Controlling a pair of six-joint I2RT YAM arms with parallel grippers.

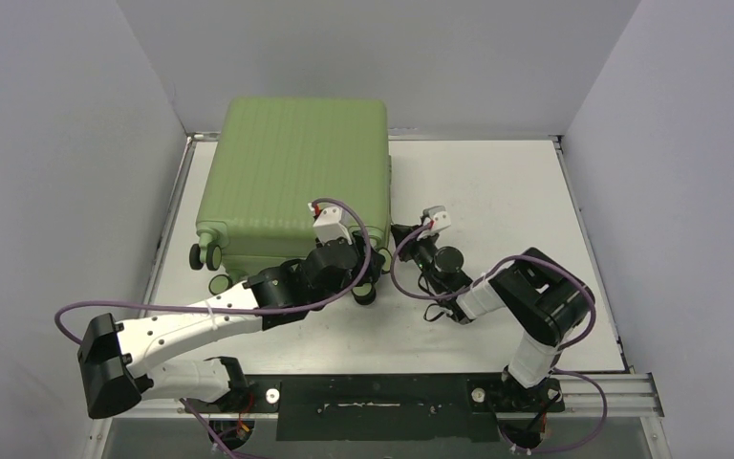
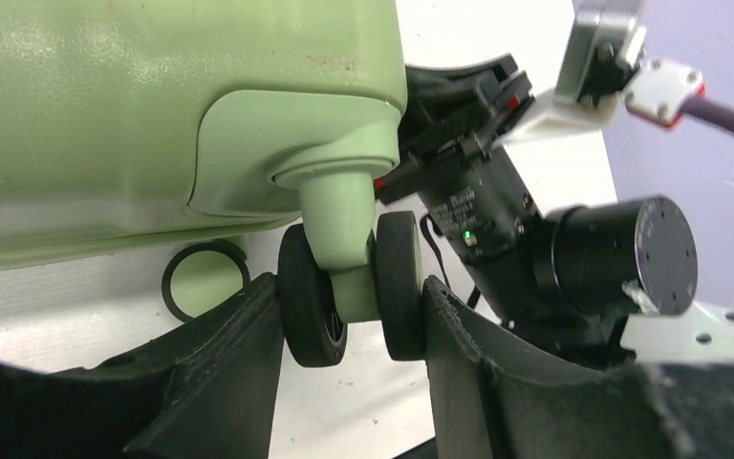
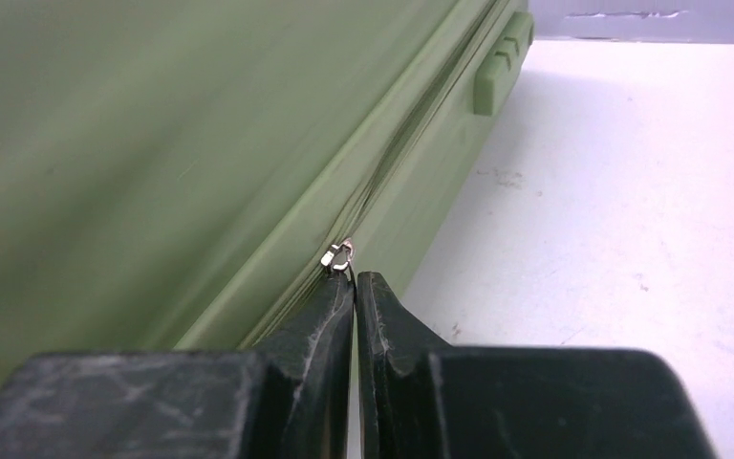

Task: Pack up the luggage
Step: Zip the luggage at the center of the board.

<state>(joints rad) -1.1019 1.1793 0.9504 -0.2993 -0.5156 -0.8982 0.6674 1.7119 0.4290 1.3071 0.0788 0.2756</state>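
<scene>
Both jaws gripping luggage, wheel, zipper pull

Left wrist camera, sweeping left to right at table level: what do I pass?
Black-rimmed green disc → suitcase wheels → right arm's wrist → its round black motor.

Suitcase with a hard light-green plastic shell, ribbed on top and finely pebbled on the side, with a soft sheen. Its wheels are black and matt, like rubber. The zipper pull is small, shiny silver metal. The right gripper has black matt fingers, rough and scuffed grey. The worktop is white, smooth and faintly scuffed. A purple cable looks smooth.
</scene>
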